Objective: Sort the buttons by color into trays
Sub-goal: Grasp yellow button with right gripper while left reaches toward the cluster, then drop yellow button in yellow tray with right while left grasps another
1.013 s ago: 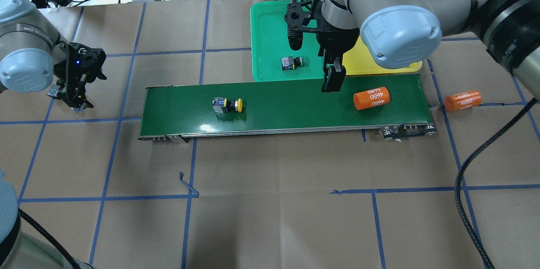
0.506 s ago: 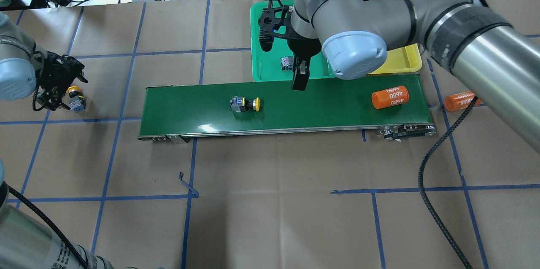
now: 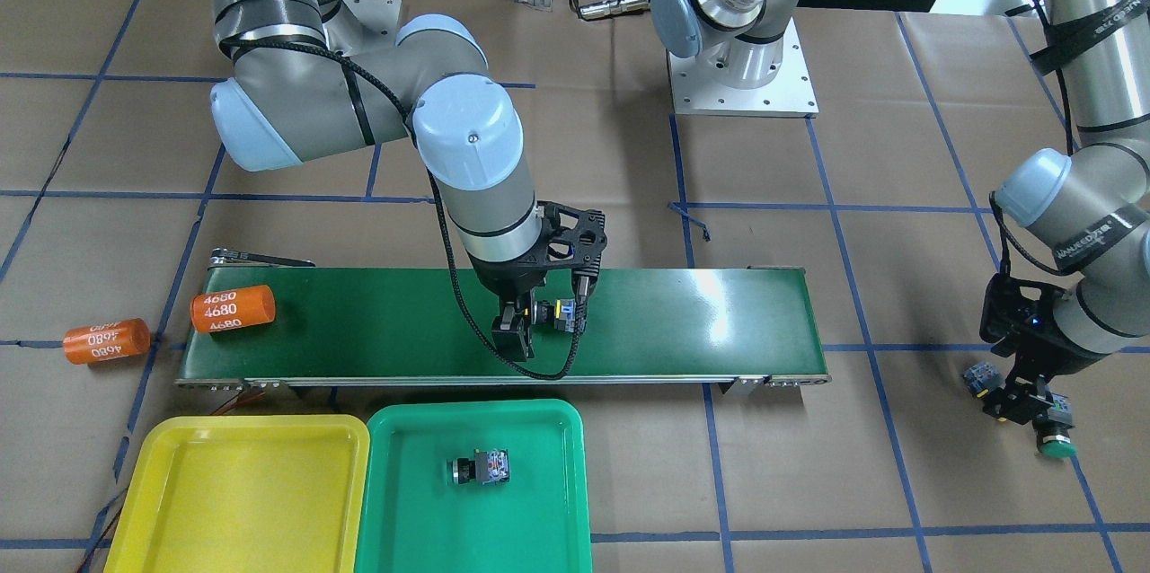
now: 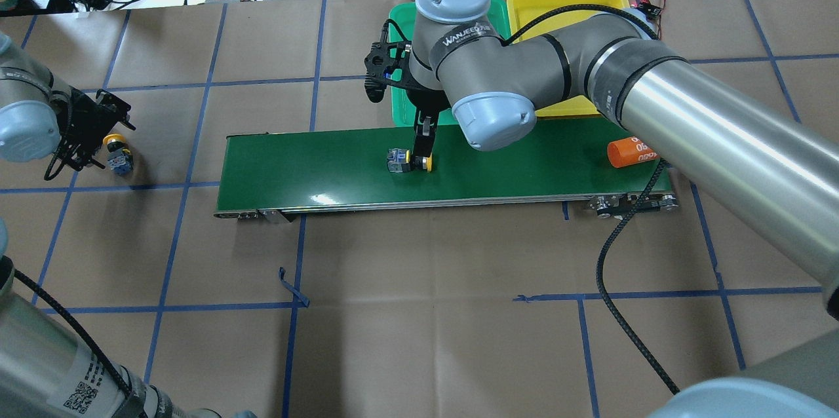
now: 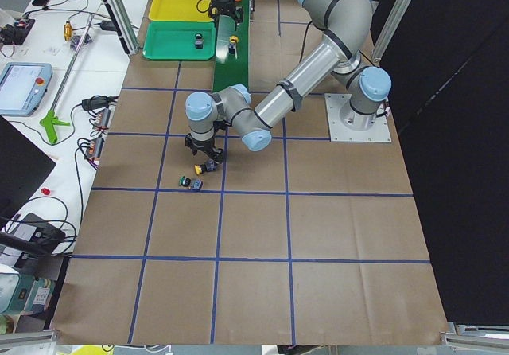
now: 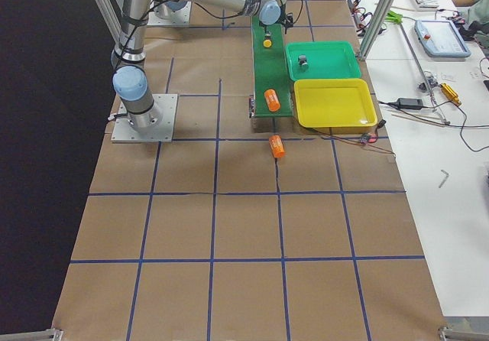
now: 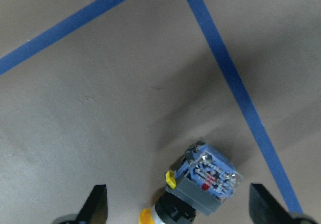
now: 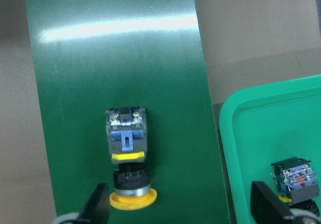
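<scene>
Four buttons show. One yellow-capped button point(image 8: 128, 148) lies on its side on the dark-green conveyor belt point(image 3: 701, 321), directly below the right gripper point(image 8: 180, 209), whose fingers are spread wide and grasp nothing. A second button point(image 3: 481, 468) lies in the green tray point(image 3: 539, 519); the yellow tray point(image 3: 234, 501) sits just beside it. The other two are on the paper off the belt's end: a yellow-capped one point(image 7: 205, 179) between the parted, released fingers of the left gripper point(image 7: 178, 209), and a green-capped one point(image 3: 1056, 440) close by. There are two orange "4680" cylinders: one point(image 3: 232, 309) on the belt, one point(image 3: 105, 340) on the table.
</scene>
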Controlling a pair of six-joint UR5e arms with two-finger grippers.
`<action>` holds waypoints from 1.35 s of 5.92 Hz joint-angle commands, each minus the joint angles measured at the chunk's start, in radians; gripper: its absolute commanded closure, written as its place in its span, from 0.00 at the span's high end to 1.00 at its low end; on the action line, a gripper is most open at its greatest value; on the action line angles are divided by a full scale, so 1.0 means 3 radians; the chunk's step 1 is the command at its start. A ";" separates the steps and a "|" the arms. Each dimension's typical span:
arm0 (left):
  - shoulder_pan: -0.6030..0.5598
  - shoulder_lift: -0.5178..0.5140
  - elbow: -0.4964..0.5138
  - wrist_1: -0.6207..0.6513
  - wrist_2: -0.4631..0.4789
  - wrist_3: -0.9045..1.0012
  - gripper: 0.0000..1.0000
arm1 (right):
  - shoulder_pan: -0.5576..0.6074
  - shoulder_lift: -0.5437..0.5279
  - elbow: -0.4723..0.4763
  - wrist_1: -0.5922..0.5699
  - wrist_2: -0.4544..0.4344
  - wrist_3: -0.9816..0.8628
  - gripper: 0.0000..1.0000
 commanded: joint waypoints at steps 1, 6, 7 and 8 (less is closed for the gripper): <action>0.0011 -0.0023 0.0008 0.0030 0.0013 0.0025 0.98 | -0.0009 0.0020 0.0210 -0.0016 -0.0040 -0.0039 1.00; 0.0093 -0.0166 0.0002 0.0076 0.0008 0.0020 0.88 | -0.0295 -0.0133 0.0340 0.0284 -0.0192 -0.0299 0.42; 0.0093 -0.0176 0.0003 0.0117 -0.0007 0.0020 0.45 | -0.0376 -0.0154 0.0340 0.0417 -0.0269 -0.0436 0.24; 0.0093 -0.0151 -0.0003 0.0097 -0.0002 -0.0051 0.08 | -0.0428 -0.0170 0.0345 0.0429 -0.0275 -0.0544 0.19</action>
